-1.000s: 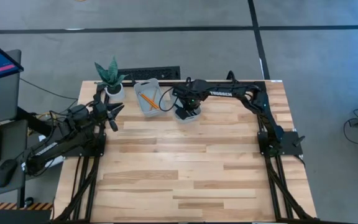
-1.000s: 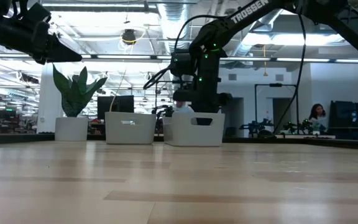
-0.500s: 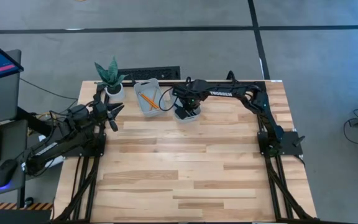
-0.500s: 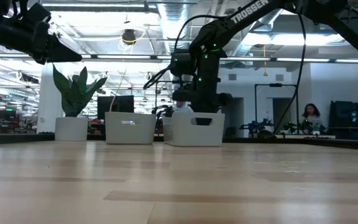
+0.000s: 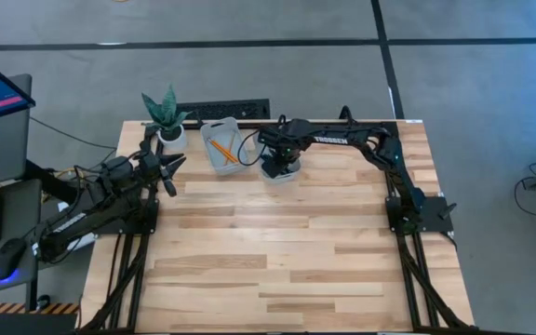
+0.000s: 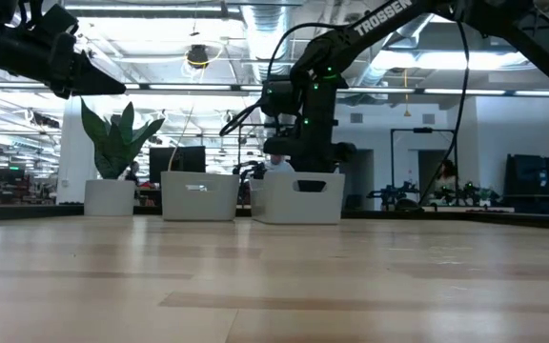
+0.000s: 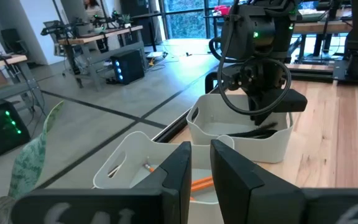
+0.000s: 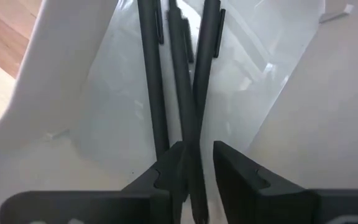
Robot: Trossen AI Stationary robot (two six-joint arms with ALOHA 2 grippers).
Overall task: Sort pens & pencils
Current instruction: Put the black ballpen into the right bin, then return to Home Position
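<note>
Three black pens are in the white bin at the table's far edge. In the right wrist view two of them lie on the bin's floor. The third pen runs back between the fingers of my right gripper, which hangs over this bin, partly open. Orange pencils lie in the neighbouring white bin. My left gripper waits shut and empty above the table's far left. My right gripper has the middle pen's near part between its two fingers, which come from above and point down into the bin. The fingers lie along the pen. Its far end reaches the bin floor between the other two pens.
A potted plant stands left of the pencil bin, close to my left gripper. A dark strip lies behind the bins at the far edge. The wooden table top stretches toward the near edge.
Both arms and the pens and pencils stay where they were. A person in the room behind the table has walked leftward in the low view.
</note>
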